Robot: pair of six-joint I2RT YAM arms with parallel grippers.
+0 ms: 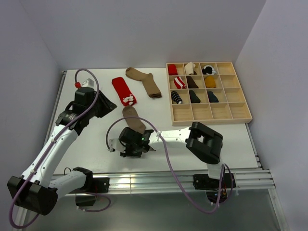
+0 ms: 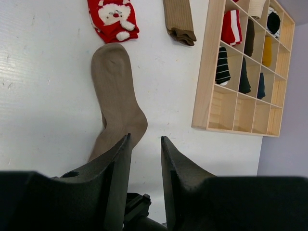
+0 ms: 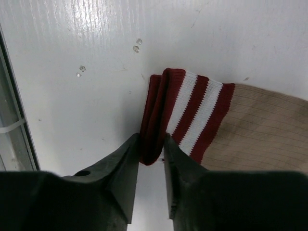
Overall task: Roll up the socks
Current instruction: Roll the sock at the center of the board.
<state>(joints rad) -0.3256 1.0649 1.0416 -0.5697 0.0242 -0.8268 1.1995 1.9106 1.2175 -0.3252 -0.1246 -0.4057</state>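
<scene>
A tan sock (image 1: 133,118) with a maroon-and-white striped cuff (image 3: 192,113) lies at the table's front middle. My right gripper (image 3: 151,139) is down at the cuff end, its two fingers pressed against either side of the cuff's folded maroon edge. In the top view the right gripper (image 1: 137,147) covers that end of the sock. Farther back lie a red sock with a white motif (image 1: 124,91) and a plain brown sock (image 1: 144,81). My left gripper (image 2: 144,139) hovers open and empty left of the tan sock (image 2: 115,96), with the red sock (image 2: 113,17) beyond it.
A wooden compartment tray (image 1: 240,103) stands at the back right, with rolled socks in several of its cells and bare cells along its front row and right column. The table's metal rail runs along the near edge.
</scene>
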